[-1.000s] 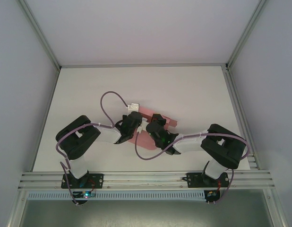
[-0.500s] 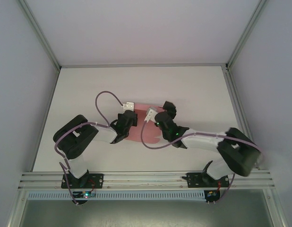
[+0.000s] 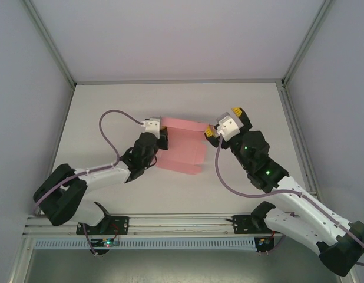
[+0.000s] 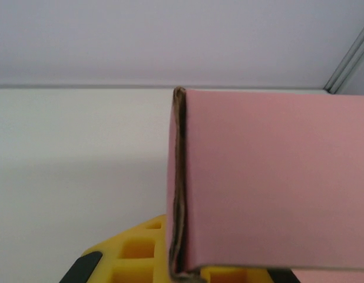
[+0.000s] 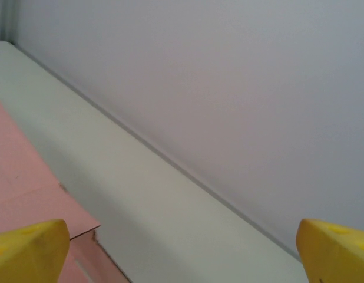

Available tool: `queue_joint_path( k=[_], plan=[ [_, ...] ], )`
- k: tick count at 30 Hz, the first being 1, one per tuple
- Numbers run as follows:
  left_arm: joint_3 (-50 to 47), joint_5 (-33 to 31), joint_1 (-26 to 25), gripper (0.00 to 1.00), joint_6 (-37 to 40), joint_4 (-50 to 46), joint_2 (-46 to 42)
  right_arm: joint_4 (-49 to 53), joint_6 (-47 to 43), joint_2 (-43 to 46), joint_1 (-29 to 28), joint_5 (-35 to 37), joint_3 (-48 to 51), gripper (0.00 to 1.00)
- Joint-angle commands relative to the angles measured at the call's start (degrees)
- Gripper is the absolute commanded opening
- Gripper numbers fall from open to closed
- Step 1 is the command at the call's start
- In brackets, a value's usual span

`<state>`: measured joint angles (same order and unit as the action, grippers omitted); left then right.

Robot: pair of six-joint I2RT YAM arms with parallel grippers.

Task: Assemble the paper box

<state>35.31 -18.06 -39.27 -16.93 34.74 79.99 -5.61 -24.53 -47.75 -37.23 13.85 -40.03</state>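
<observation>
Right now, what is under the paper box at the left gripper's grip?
In the left wrist view, one yellow pad of the left gripper sits under the edge of the paper box. The box covers the other pad and the table below it.

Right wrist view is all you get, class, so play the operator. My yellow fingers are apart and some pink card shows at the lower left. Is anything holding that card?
Observer: Yes. The left gripper is shut on the paper box, gripping its left edge.
Operator: Is the card one flat sheet?
Observer: Not quite. From above, a crease runs across it, setting off a narrow band along the far side.
Operator: Where does my gripper sit against it?
Observer: The right gripper is beside the box's far right corner, open, with nothing between its jaws. I cannot tell whether a fingertip touches the card.
</observation>
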Motion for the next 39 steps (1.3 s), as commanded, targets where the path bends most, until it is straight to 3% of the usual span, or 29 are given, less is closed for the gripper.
queue_joint_path(
  k=[1, 6, 14, 22, 27, 32, 35, 39],
  plan=[
    [-1.39, 1.35, 0.25, 0.00, 0.71, -2.27, -2.00, 6.08, 5.50, -1.67, 0.23, -6.90, -3.13, 0.98],
    [-1.18, -1.34, 0.29, 0.00, 2.82, -5.03, -2.47, 9.09, 11.12, -2.64, 0.50, -5.51, -9.12, 0.98],
    [-1.14, -1.93, 0.28, 0.00, 3.42, -5.43, -3.23, 17.76, 9.54, -5.86, 1.18, -8.62, -15.82, 0.98],
    [-1.29, -0.79, 0.30, 0.00, 1.89, -6.59, -5.13, 20.54, 8.14, -11.75, 2.43, -9.49, -13.45, 0.98],
    [-0.84, 0.76, 0.26, 0.00, 1.05, -7.03, -6.17, 15.16, 8.75, -12.55, 5.33, -15.43, -8.48, 0.98],
    [0.25, 4.81, 0.26, 0.00, -0.50, -7.43, -5.59, 0.46, 9.45, -12.41, 5.50, -21.77, -2.62, 0.98],
    [0.89, 5.82, 0.29, 0.00, -1.04, -8.08, -4.51, -6.86, 12.62, -14.30, 5.54, -22.50, -1.87, 0.98],
    [1.23, 7.41, 0.18, 0.00, -2.34, -7.95, -2.90, -11.52, 19.08, -17.59, 5.12, -16.83, -3.39, 0.98]
  ],
)
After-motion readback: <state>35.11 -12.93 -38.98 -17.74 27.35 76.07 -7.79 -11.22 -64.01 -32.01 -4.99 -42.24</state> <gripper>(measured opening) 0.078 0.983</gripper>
